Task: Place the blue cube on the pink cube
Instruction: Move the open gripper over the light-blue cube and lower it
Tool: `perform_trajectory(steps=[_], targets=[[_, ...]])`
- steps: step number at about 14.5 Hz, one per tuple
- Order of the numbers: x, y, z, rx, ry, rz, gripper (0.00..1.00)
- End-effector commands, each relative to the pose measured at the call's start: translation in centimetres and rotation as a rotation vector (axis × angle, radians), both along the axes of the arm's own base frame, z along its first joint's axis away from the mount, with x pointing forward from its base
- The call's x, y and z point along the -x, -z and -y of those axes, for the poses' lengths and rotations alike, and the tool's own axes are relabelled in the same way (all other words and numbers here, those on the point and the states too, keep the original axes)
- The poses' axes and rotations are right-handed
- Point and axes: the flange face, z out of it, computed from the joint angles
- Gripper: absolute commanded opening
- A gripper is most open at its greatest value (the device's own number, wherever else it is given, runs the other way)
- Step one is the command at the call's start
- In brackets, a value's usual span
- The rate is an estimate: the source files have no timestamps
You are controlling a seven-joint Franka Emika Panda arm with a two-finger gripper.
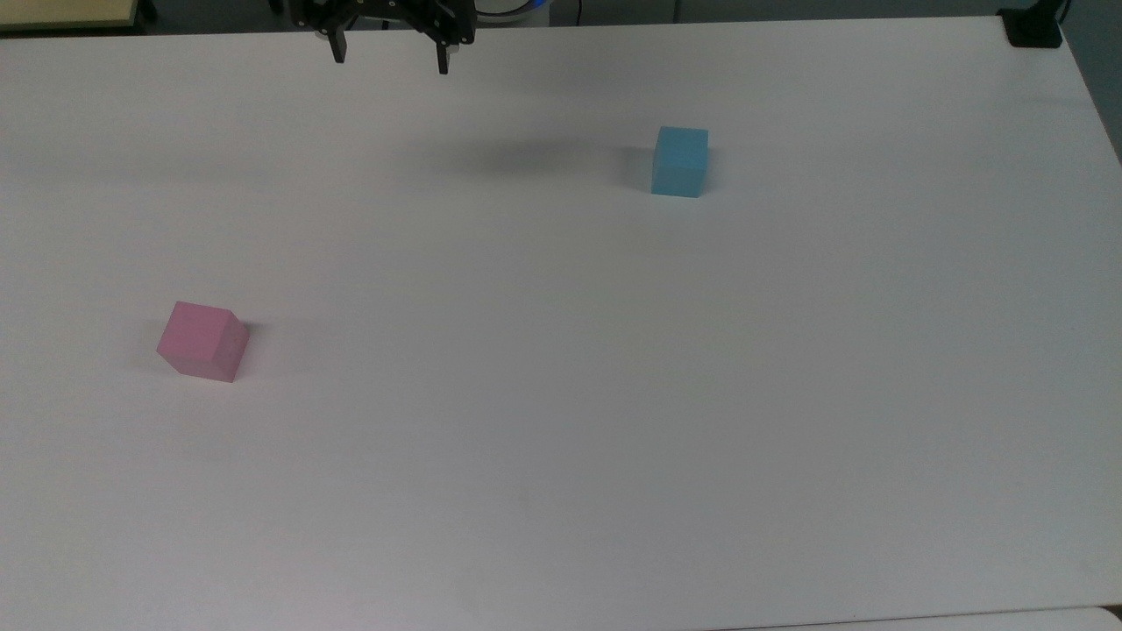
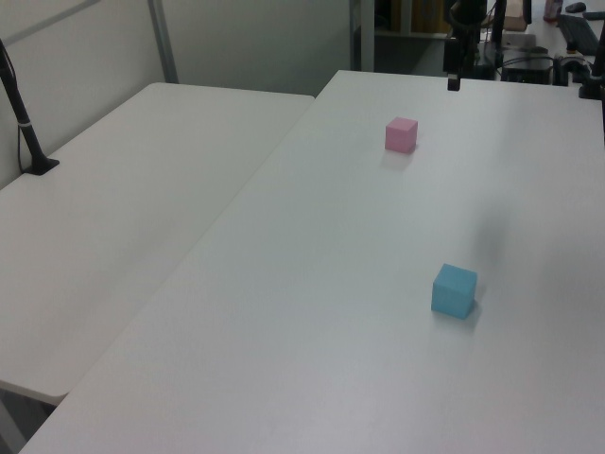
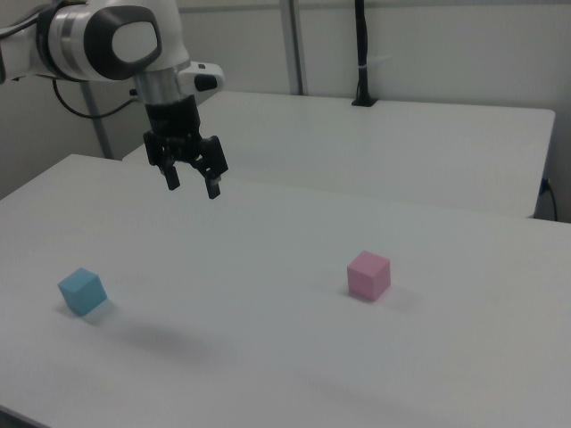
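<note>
We see the gripper (image 1: 388, 61) up in the air over the far edge of the white table (image 1: 561, 438). Its two fingers are spread wide apart and hold nothing. In the right view, the gripper (image 3: 191, 186) hangs high above the table. The blue cube (image 1: 679, 161) sits flat on the table, toward the top view's right. The pink cube (image 1: 202, 341) sits far from it, toward the top view's left. The two cubes do not touch.

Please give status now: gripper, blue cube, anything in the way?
Gripper open, empty, high above table. Blue cube on table, untouched, far from pink cube. Nothing between them.
</note>
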Motion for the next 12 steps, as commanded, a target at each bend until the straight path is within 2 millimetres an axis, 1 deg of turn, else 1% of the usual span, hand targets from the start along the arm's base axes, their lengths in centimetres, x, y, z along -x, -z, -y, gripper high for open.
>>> perform_trajectory(steps=[1, 3, 5, 6, 7, 9, 10, 11, 12], targets=[[0.3, -0.1, -0.5, -0.012, -0.023, -0.024, 1.00], [0.2, 0.1, -0.8, -0.015, -0.027, -0.027, 1.00], [-0.1, 0.8, -2.0, -0.018, -0.045, -0.039, 1.00], [-0.2, 1.3, -4.7, -0.035, -0.079, -0.045, 1.00], [-0.2, 1.9, -6.8, -0.056, -0.109, -0.055, 1.00], [-0.1, 4.4, -11.9, -0.071, -0.167, -0.102, 1.00], [-0.1, 5.8, -14.0, -0.066, -0.177, -0.124, 1.00], [-0.2, 7.6, -16.8, -0.060, -0.176, -0.129, 1.00], [0.0, 9.0, -19.0, -0.055, -0.178, -0.129, 1.00]])
